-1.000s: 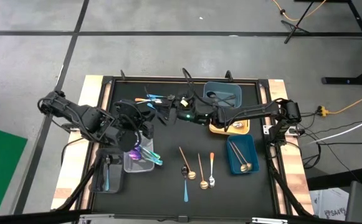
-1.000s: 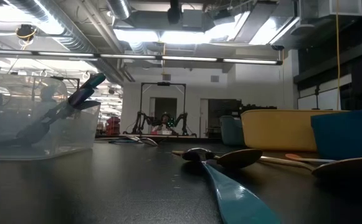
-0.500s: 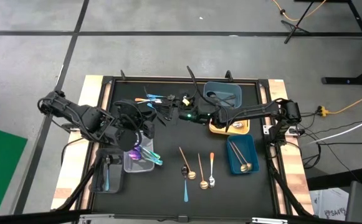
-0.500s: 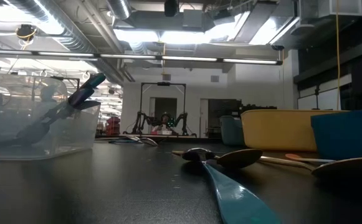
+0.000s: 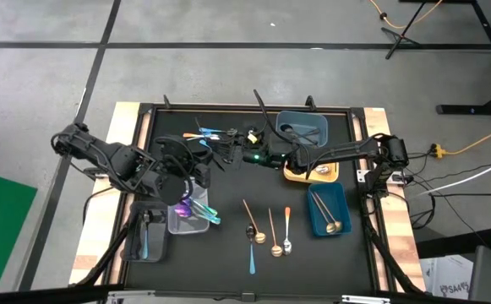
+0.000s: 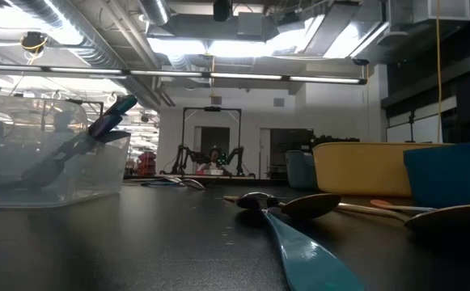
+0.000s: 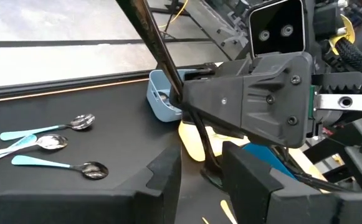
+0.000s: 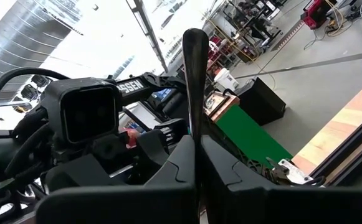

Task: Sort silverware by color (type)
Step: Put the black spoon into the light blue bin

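Black spoon (image 8: 193, 74) in right claw (image 8: 196, 163)

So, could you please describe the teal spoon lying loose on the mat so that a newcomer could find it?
On the black mat, look between the clear tray and the blue tray, where four loose spoons lie. The teal spoon reaches nearest the front edge, and it alone has a teal handle.
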